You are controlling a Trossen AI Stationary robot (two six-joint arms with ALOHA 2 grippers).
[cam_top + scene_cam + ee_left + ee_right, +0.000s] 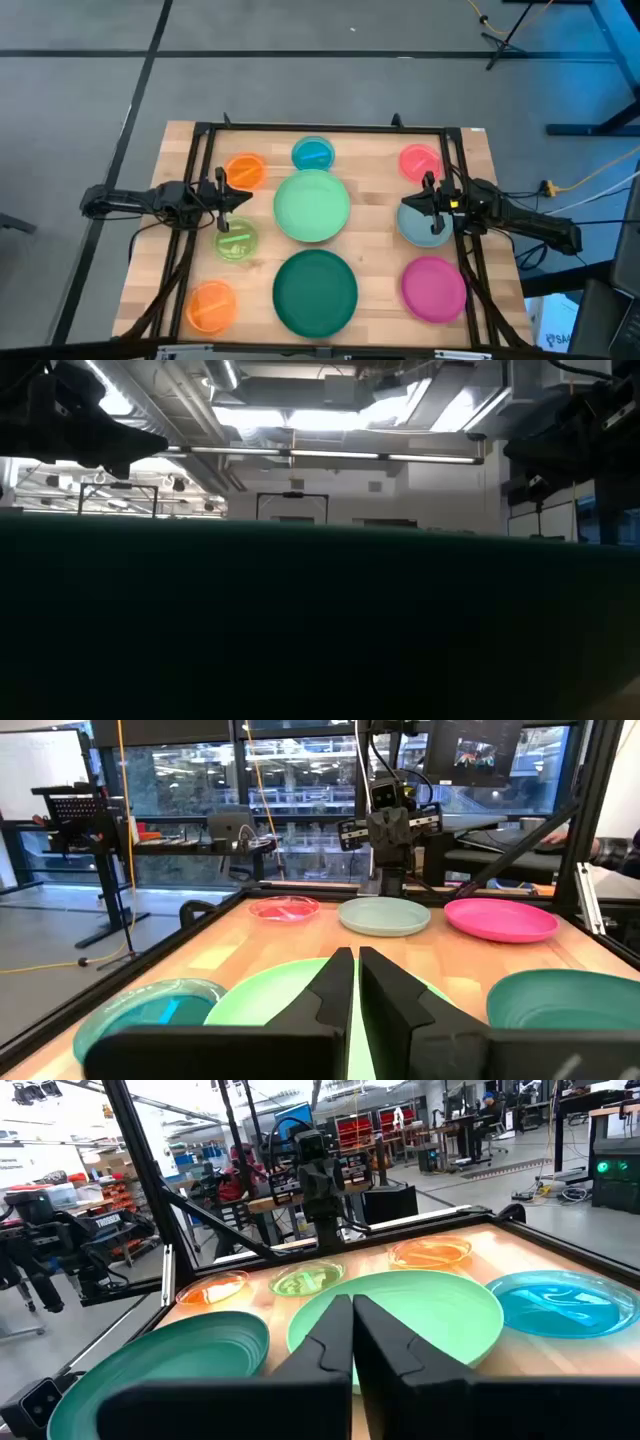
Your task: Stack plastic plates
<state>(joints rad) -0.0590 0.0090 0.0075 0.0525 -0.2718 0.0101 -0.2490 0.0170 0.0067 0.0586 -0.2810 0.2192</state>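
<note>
Nine round plates lie flat on the wooden table (pixel 370 250). Far row: small orange (pixel 245 171), small blue (pixel 313 154), small pink (pixel 420 161). Middle: lime (pixel 235 240), large mint (pixel 312 206), grey-blue (pixel 425 228). Near row: a second orange (pixel 211 305), large dark green (pixel 315 290), magenta (pixel 434 288). My left gripper (pixel 243 197) is shut and empty between the orange and lime plates, pointing at the mint plate (pixel 270 1000). My right gripper (pixel 405 203) is shut and empty above the grey-blue plate's left rim, facing the mint plate (pixel 400 1315).
A black frame (pixel 320 128) runs around the table's far and side edges. The dark green plate's rim (pixel 320 620) fills most of the low view. Bare wood lies between the plates in the middle of the table.
</note>
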